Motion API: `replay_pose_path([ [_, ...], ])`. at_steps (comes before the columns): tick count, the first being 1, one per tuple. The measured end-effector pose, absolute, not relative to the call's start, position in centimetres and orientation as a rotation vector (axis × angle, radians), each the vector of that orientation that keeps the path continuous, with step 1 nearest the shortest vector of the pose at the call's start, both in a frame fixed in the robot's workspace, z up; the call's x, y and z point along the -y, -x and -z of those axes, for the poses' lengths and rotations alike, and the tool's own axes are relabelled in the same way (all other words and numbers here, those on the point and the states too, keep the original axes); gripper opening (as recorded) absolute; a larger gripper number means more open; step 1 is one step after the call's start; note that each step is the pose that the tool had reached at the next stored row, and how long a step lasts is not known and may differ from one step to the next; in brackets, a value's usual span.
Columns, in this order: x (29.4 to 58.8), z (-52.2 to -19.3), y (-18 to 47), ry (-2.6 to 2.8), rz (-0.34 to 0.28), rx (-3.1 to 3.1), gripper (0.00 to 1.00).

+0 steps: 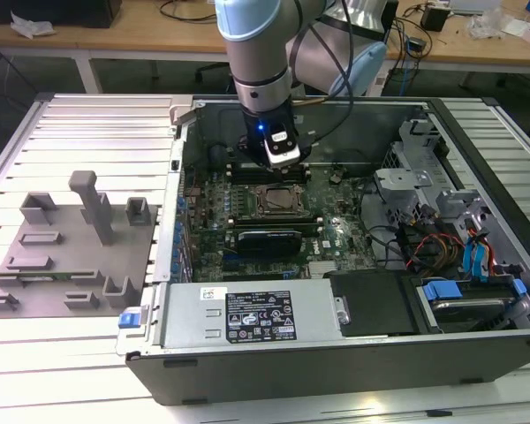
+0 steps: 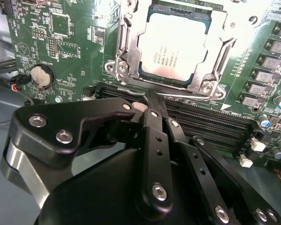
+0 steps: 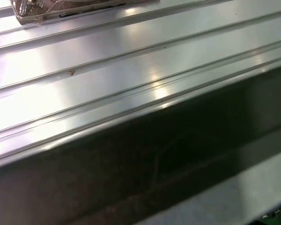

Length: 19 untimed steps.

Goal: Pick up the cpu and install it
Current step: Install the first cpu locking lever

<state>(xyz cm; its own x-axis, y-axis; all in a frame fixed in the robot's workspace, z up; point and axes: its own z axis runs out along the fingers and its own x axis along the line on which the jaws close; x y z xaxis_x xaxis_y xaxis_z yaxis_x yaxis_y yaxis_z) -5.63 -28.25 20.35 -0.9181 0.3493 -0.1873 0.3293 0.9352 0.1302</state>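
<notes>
The cpu (image 2: 175, 44), a flat square chip with a pale silver top, lies in the motherboard socket (image 2: 124, 56) with the metal frame folded down around its edges. In the exterior view the socket (image 1: 278, 201) sits in the middle of the green board inside the open computer case. My gripper (image 2: 150, 99) hangs just beside the socket's edge, its black fingers (image 2: 154, 122) shut together with their tips at the thin metal lever (image 2: 187, 94) along that edge. I see nothing held between them. From the exterior view, the gripper (image 1: 283, 164) is low over the board, just behind the socket.
A grey tray (image 1: 35, 291) with upright blocks rests on the ribbed metal table at the exterior view's left. Memory slots (image 2: 210, 124), a coin cell (image 2: 41, 75), drive cages (image 1: 406, 190) and cables (image 1: 428, 247) crowd the case. The first wrist view faces ribbed metal (image 3: 107, 61) and a dark case wall (image 3: 154, 154).
</notes>
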Motion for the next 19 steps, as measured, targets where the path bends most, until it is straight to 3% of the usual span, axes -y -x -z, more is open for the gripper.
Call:
replay_pose_path([
  [19,28.25,-19.90,5.09,-0.511,-0.097,-2.881,0.11],
])
